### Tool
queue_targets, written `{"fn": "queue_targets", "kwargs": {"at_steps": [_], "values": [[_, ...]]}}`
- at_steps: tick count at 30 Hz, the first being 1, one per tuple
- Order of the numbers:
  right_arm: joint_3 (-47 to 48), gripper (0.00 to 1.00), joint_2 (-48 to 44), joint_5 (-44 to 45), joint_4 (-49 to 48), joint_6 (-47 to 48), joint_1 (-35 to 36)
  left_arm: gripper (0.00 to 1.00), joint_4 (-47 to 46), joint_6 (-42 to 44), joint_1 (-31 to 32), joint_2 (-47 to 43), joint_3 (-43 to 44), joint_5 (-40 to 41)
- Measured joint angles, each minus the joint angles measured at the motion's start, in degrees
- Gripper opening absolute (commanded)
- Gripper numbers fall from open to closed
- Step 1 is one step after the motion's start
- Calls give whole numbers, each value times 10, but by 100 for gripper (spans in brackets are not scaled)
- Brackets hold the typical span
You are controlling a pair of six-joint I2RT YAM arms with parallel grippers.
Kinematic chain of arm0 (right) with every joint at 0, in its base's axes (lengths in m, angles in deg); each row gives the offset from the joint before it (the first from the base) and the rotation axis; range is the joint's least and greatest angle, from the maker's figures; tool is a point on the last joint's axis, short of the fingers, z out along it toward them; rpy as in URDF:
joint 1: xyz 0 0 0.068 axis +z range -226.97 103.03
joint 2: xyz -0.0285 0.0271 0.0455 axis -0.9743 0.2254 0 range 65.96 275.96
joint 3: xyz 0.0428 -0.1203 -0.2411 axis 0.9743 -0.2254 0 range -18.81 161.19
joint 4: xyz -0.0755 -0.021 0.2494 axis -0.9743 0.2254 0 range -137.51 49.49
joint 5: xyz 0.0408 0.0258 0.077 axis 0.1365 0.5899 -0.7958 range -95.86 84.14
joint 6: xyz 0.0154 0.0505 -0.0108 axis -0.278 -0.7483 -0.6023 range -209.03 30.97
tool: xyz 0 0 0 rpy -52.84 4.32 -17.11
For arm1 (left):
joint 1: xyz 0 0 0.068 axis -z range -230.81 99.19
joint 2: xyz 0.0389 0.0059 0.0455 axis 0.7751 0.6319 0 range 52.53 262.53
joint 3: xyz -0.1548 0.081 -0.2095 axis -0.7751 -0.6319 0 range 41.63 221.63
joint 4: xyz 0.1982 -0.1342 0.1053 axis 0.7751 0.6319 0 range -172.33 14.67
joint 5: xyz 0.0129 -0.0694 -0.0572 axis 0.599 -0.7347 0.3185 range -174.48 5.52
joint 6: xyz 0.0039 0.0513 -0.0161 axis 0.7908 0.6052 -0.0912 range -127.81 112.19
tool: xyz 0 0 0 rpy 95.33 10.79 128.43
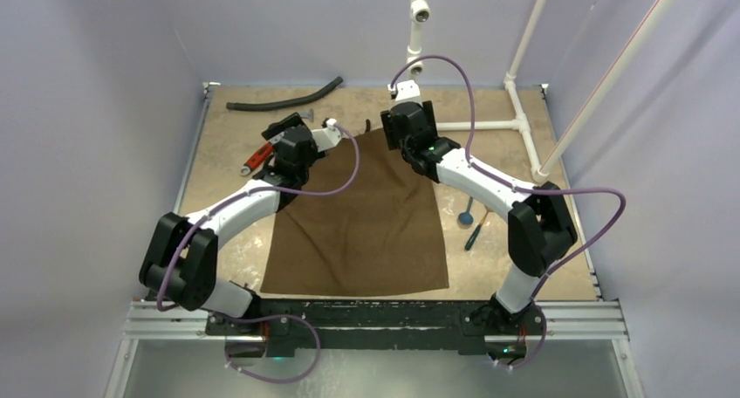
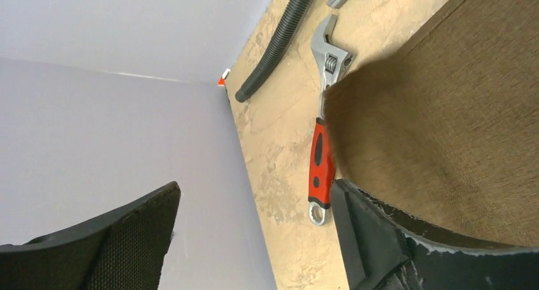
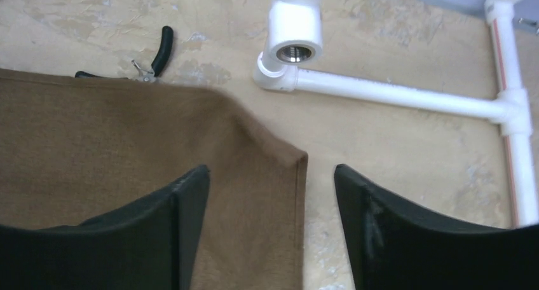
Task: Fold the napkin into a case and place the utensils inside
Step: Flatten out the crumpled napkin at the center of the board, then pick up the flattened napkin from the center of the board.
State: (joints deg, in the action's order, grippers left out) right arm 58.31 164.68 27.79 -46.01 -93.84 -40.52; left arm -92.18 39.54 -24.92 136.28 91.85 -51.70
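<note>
the napkin (image 1: pixel 358 223) lies spread flat mid-table, its far edge between the two arms. the left gripper (image 2: pixel 254 194) hangs by the far-left corner, fingers wide, nothing between them; the right gripper (image 3: pixel 271 172) hangs over the far-right corner, slightly less wide, the corner lying loose on the board between its fingers. neither holds cloth. the wrench (image 2: pixel 321 163) touches that left corner, its shaft seemingly under the hem, so a low pinch there could catch metal or drag the wrench into the fold. uneven grips would likely skew the crease. the utensils (image 1: pixel 471 225), a blue-bowled spoon and a dark thin piece, lie just right of the napkin, not touching it. the pliers (image 3: pixel 159 48) sit at the far hem and might snag.

the table (image 1: pixel 227 154) is scuffed tan board; pale lilac walls (image 1: pixel 87 110) close three sides, white pipe (image 3: pixel 394 93) stands far right, a black hose (image 1: pixel 284 99) lies along the back.
</note>
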Motion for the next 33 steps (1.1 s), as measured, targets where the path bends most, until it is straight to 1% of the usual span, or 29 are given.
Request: {"fn": "queue_targets", "kwargs": {"at_steps": [1,5,8,12,13,16,18,20,23,25,26,28,32,33], "values": [[0,89,0,-2,-4,0,0,90,3,-2,0,-1,3,0],[0,93,-6,-2,-6,-3,0,93,62,-38,-2,-17,48,-20],[0,96,-26,-1,2,-6,-1,95,111,-61,-6,-59,79,-47],[-18,98,-99,-8,22,-23,2,93,198,-77,-15,-138,97,-116],[-35,98,-130,-17,27,-35,5,93,234,-78,-18,-162,96,-145],[-90,98,-199,-30,47,-70,32,93,317,-69,-19,-220,68,-220],[-130,98,-229,-40,72,-103,76,92,388,-48,-19,-261,27,-273],[-159,98,-233,-59,110,-146,128,90,460,-27,-19,-285,-13,-312],[-214,98,-238,-104,162,-214,180,85,552,-1,-19,-293,-51,-348],[-252,98,-261,-134,189,-255,186,84,589,13,-19,-295,-71,-358],[-275,98,-282,-147,204,-280,185,82,607,20,-19,-298,-86,-360],[-312,98,-338,-174,231,-329,182,82,635,32,-19,-303,-104,-363],[-344,98,-392,-213,250,-388,179,87,671,52,-19,-300,-110,-374],[-364,98,-393,-236,266,-416,179,89,686,74,-19,-289,-107,-382]]}}
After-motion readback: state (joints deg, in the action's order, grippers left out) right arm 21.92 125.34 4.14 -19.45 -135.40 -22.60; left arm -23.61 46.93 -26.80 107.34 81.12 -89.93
